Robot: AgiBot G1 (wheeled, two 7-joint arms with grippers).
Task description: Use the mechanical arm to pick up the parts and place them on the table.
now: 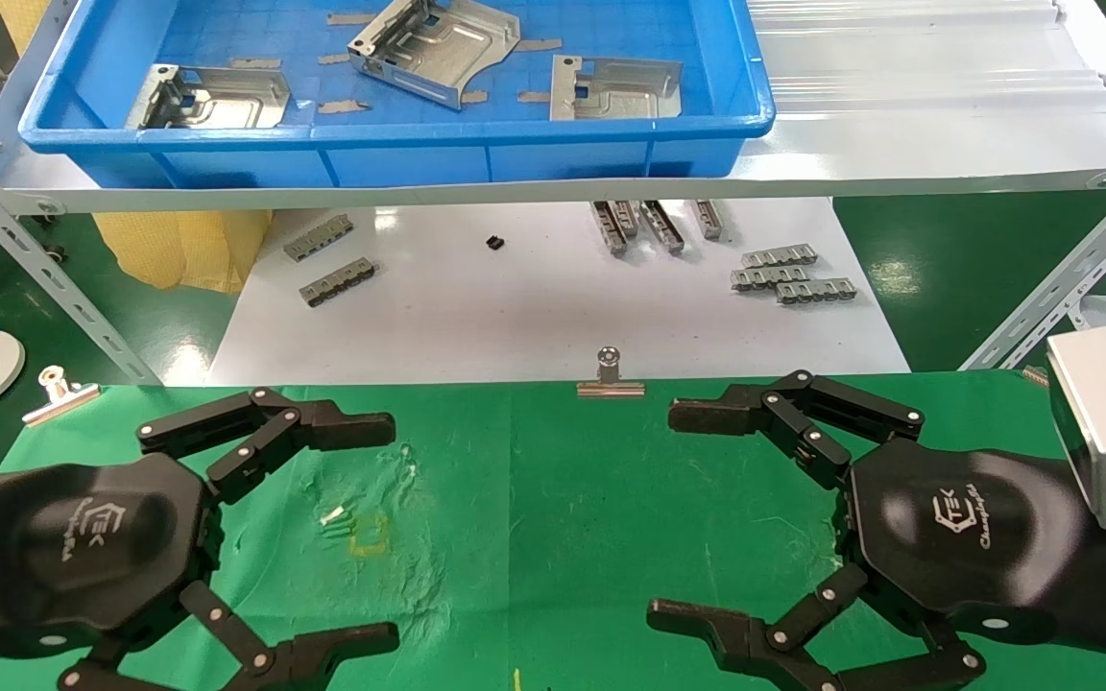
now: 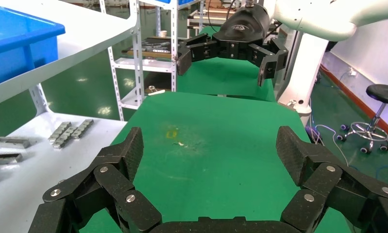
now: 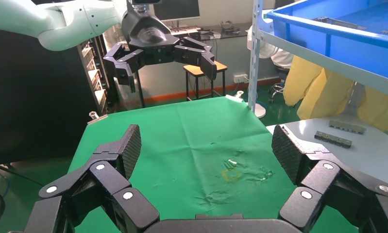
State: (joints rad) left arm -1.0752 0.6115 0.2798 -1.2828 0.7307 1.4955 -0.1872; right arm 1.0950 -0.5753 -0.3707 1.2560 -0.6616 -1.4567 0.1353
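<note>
The green-clothed table (image 1: 563,499) bears small yellow marks (image 1: 361,530) and three binder clips (image 1: 610,376).

1. left mechanical arm (image 1: 375,533): low at the left of the head view, black hexagonal body with its logo face up, fingers pointing toward the right arm.
2. left fingers (image 1: 323,422): spread wide, nothing between them; the left wrist view shows the same wide gap (image 2: 209,150).
3. right mechanical arm (image 1: 673,513): low at the right, mirroring the left, silver block wrist behind the body.
4. right fingers (image 1: 716,415): spread wide, holding nothing; confirmed in the right wrist view (image 3: 206,150).
5. the two grippers face each other, well apart, both above the green surface (image 1: 553,499), neither touching it as far as can be told.
</note>
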